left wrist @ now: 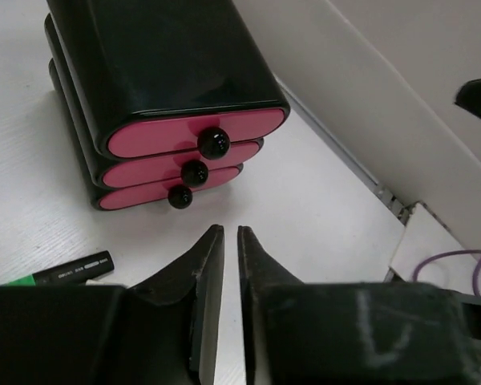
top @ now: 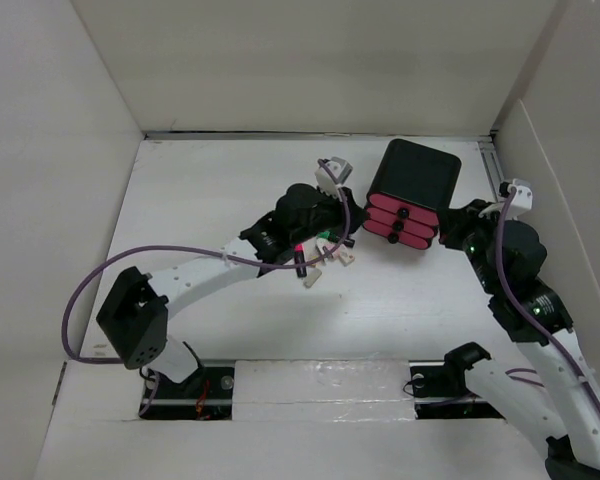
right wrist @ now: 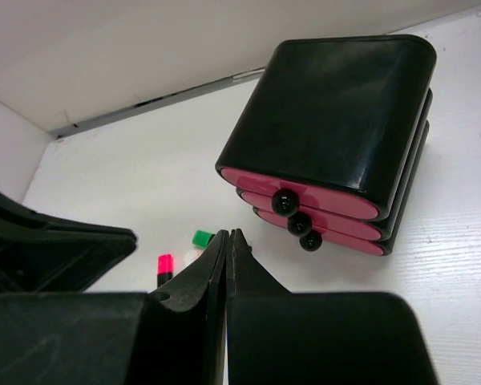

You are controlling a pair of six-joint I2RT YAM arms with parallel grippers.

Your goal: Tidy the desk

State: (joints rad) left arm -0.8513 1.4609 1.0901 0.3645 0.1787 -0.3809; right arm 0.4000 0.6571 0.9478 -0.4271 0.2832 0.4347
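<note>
Since both arms are bolted at the near edge, start there: the counter [top: 200,200] spreads white and matte from that edge to the far wall, walled on the left and right as well, and it carries everything else; a little out from the bases, about mid-width, a few markers [top: 315,262] lie loose on it, one pink-capped, one green-capped; their long axes seem to differ, some running near to far and others slanting, though the top view is too small to be sure; just beyond and partly above them hangs the left end effector [left wrist: 229,234], its fingers drawn almost together with only a thin slit between them and nothing in it; in its own view a black marker [left wrist: 68,271] lies on the counter to the left of the fingers, its length roughly along the direction in which they close; the right end effector [right wrist: 227,237] sits farther right at about the same depth, pressed fully together and likewise empty; beyond and between the two stands the drawer box [top: 410,190], black, with three pink fronts and round knobs turned toward the near side, all three drawers shut; the markers look like the clutter to put away, and the left arm is plainly nearer to them, while the right is close to the box's front; a pick would call for the left fingers to spread and the wrist to turn crosswise to a marker.
</note>
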